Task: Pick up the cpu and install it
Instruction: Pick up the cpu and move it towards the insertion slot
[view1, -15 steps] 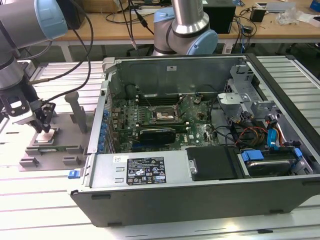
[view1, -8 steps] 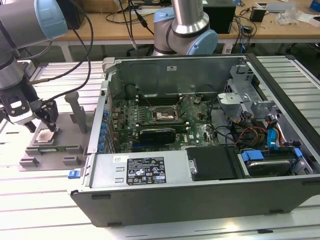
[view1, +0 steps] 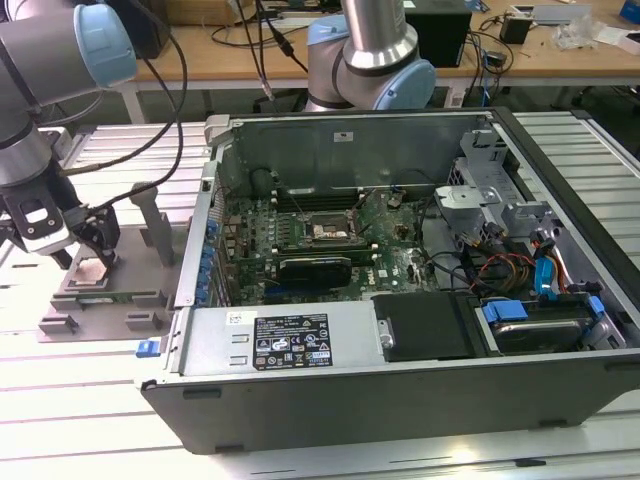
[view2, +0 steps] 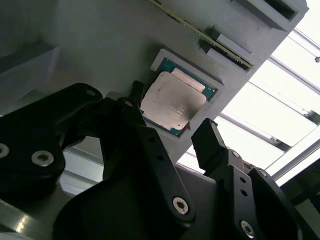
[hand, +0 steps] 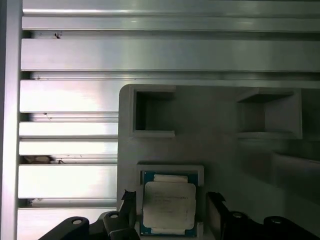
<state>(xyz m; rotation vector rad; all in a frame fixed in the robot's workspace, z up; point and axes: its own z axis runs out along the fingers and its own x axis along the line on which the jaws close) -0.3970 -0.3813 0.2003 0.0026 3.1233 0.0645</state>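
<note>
A: Anything held in the end effector (view2: 170, 114)?
B: Nothing. Spread open, with fingers (view2: 207, 145) straddling the cpu (view2: 172, 102) (hand: 168, 206) on two opposite sides, seemingly clear of its edges in both wrist views. Hanging low over it, too, in the exterior view.
A: And where exactly to find the cpu?
B: Lying flat, silver top up, in a shallow square recess of the grey tray (hand: 215, 115). Probably seated there to fix its position and heading (handy for a straight-down approach).
A: Why so wide a stance?
B: Likely to clear the raised rim of the recess and to meet two opposite edges squarely, sparing the underside.
A: Where to place the tray itself?
B: On the slotted metal surface (view1: 60, 400), at the exterior view's left, just beside the open computer case (view1: 400, 400).
A: Laid on its side for a reason?
B: Seemingly to turn the board and its socket (view1: 330, 232) upward, within reach from above. Well apart from the cpu, though. Judging by that, at the very start: poised for the pick, with no lift and no install done yet.
</note>
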